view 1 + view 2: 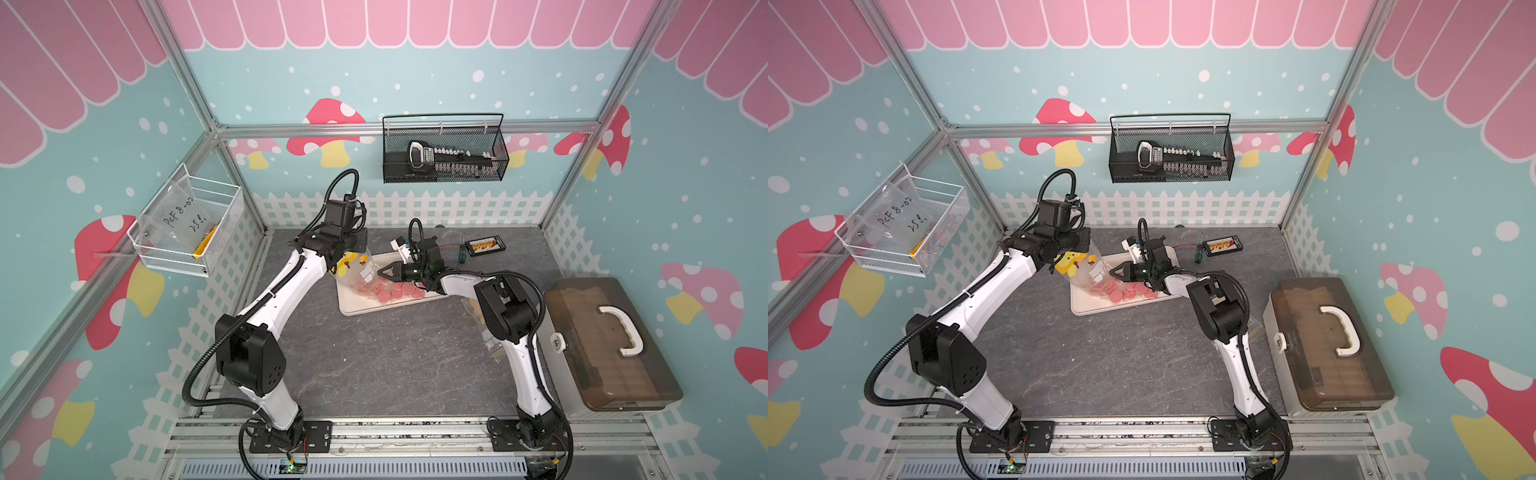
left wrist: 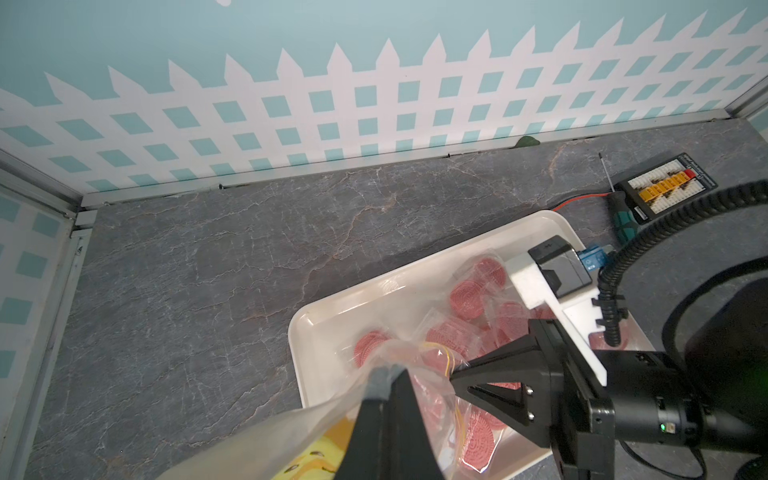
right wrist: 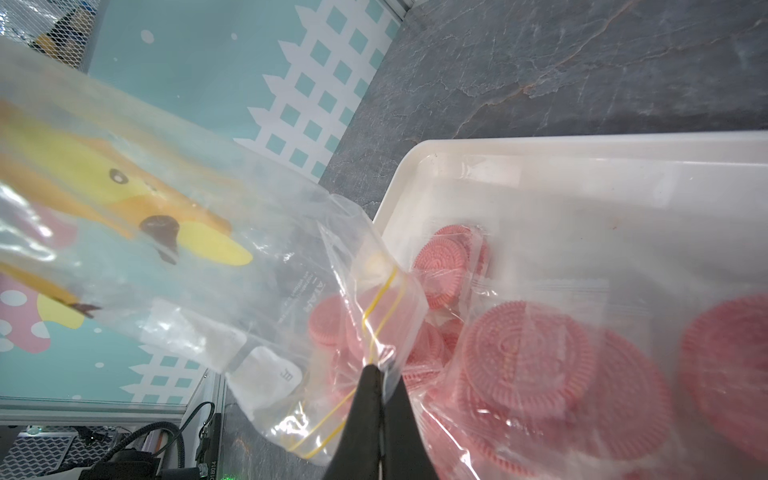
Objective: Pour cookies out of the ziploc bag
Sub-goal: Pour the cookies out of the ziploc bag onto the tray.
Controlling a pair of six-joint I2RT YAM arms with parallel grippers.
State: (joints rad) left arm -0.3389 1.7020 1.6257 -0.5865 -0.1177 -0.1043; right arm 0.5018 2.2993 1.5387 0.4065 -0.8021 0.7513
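Note:
The ziploc bag (image 1: 353, 270) (image 3: 187, 249) is clear with a yellow duck print and hangs tilted over the left end of the white tray (image 1: 353, 309) (image 3: 582, 166), mouth downward. My left gripper (image 2: 392, 370) is shut on the bag's raised end. My right gripper (image 3: 376, 370) (image 1: 380, 272) is shut on the bag's rim by its yellow zip line. Several pink cookies (image 1: 395, 293) (image 3: 523, 353), many in clear wrappers, lie heaped in the tray. A few cookies sit just inside the bag's mouth (image 2: 478, 440).
A brown-lidded toolbox (image 1: 602, 340) stands at the right. A connector board (image 1: 484, 247) and a screwdriver (image 1: 462, 253) lie behind the tray. A black mesh basket (image 1: 444, 153) hangs on the back wall, a white wire basket (image 1: 187, 224) on the left wall.

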